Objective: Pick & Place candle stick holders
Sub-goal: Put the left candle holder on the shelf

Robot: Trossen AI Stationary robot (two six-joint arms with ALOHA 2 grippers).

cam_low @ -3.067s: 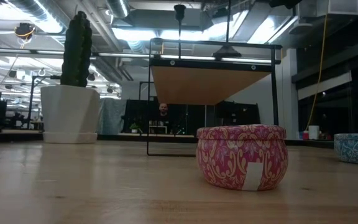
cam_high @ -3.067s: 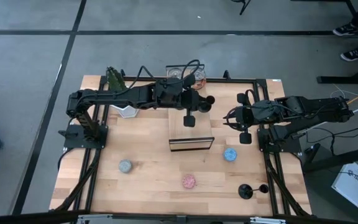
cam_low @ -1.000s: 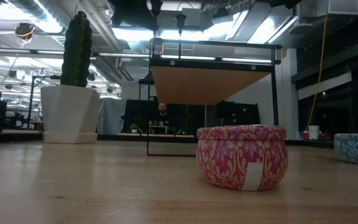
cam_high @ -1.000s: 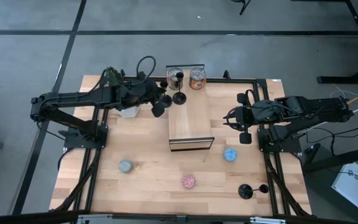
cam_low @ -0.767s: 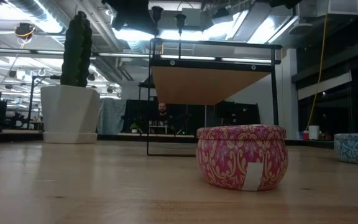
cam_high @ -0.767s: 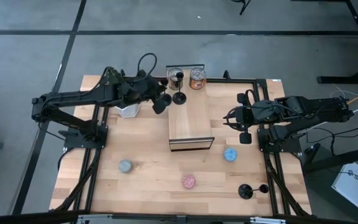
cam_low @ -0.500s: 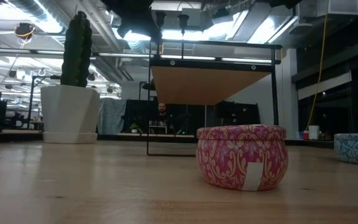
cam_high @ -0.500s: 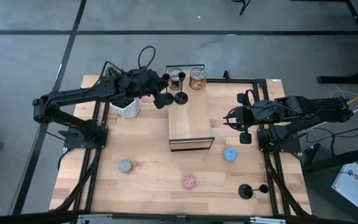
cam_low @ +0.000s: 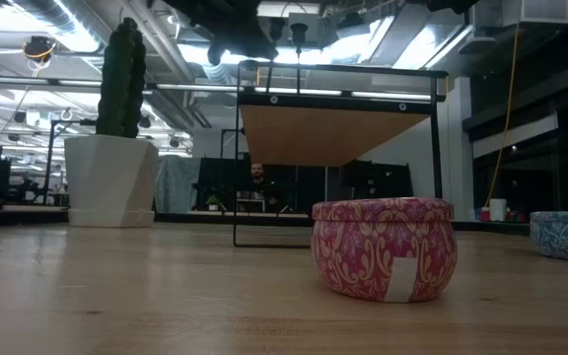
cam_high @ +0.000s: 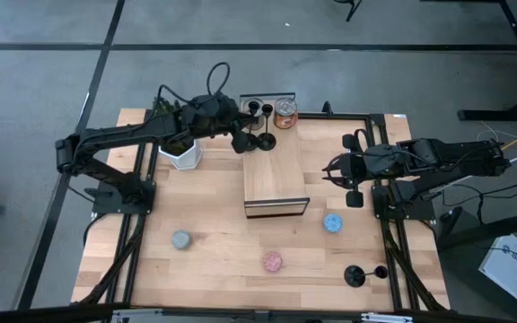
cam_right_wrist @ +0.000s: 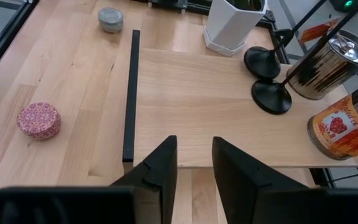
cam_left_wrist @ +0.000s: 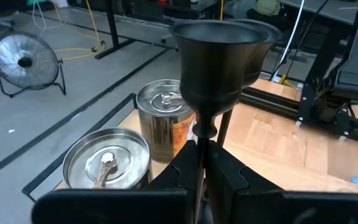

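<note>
While clamped on the thin stem of one candle stick holder [cam_left_wrist: 218, 74], held upright with cup uppermost and long axis vertical: left gripper [cam_high: 238, 126], fingers [cam_left_wrist: 229, 174] pressed together on that stem. Poised over the far end of the raised wooden shelf [cam_high: 275, 176], round base just beside an already placed holder [cam_high: 265, 139] at roughly 3 o'clock. Beyond, toward 12 o'clock at the table's far edge, two metal tins [cam_high: 284, 113]. Judged next: straight down onto the shelf, stem kept plumb, without nudging the neighbour. Waiting well apart at 3 o'clock of the shelf: right gripper [cam_high: 334, 170], fingers [cam_right_wrist: 160, 163] slightly parted and empty. Farther out, at about 5 o'clock near the front right corner, one remaining holder [cam_high: 355, 275], nearer the right arm.
</note>
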